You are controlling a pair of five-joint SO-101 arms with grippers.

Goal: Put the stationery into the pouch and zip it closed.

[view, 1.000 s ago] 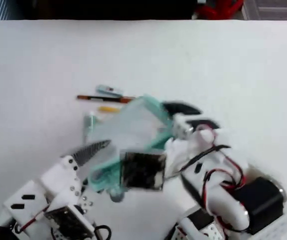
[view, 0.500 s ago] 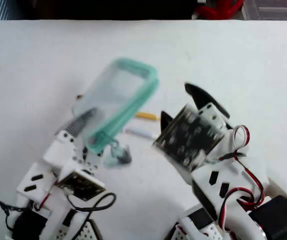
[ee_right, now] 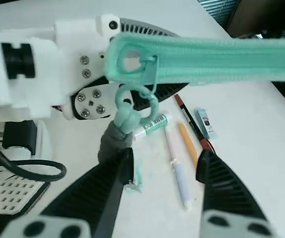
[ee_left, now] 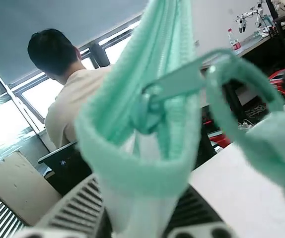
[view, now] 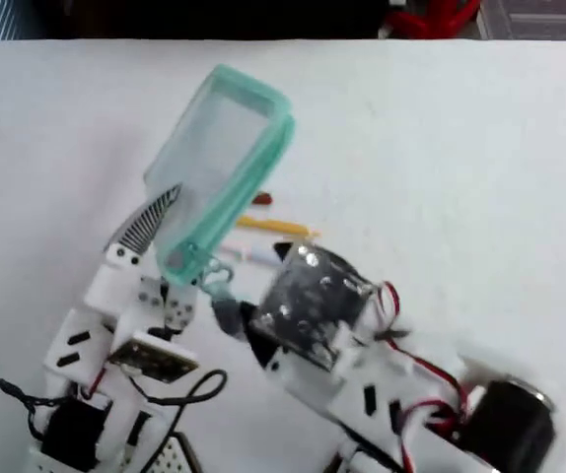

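Where the pouch is: your left gripper (view: 170, 254) holds the teal mesh pouch (view: 219, 158) by one corner, lifted off the table (view: 480, 177) and slanting up and away from the arm.
Your left gripper: clamped on that corner. The left wrist view gives you the mesh pinched above a ribbed finger (ee_left: 68, 210). From the high view you get one striped finger lying along the pouch's side.
Your right gripper (ee_right: 166, 156): jaws apart and holding nothing, low over the table just beside the held corner. Its own wrist view shows you both dark fingers spread.
Zip pull (ee_right: 150, 69): at the gripped end of the zip band. The right wrist view shows a teal loop (ee_right: 135, 96) hanging from it, with a grey tag (ee_right: 113, 141) below, right by one right fingertip. You cannot tell whether tag and finger touch, nor whether the zip is open.
Stationery: all on the table, outside the pouch. The right wrist view lays it out for you: a lilac pen (ee_right: 175, 166), a yellow pen (ee_right: 188, 144), a red-brown pencil (ee_right: 192, 124), a small teal eraser (ee_right: 203, 123) and a green-and-white tube (ee_right: 151, 126), close together beneath the pouch's edge. The high view gives you the yellow pen beside the pouch's long edge, between pouch and right arm.
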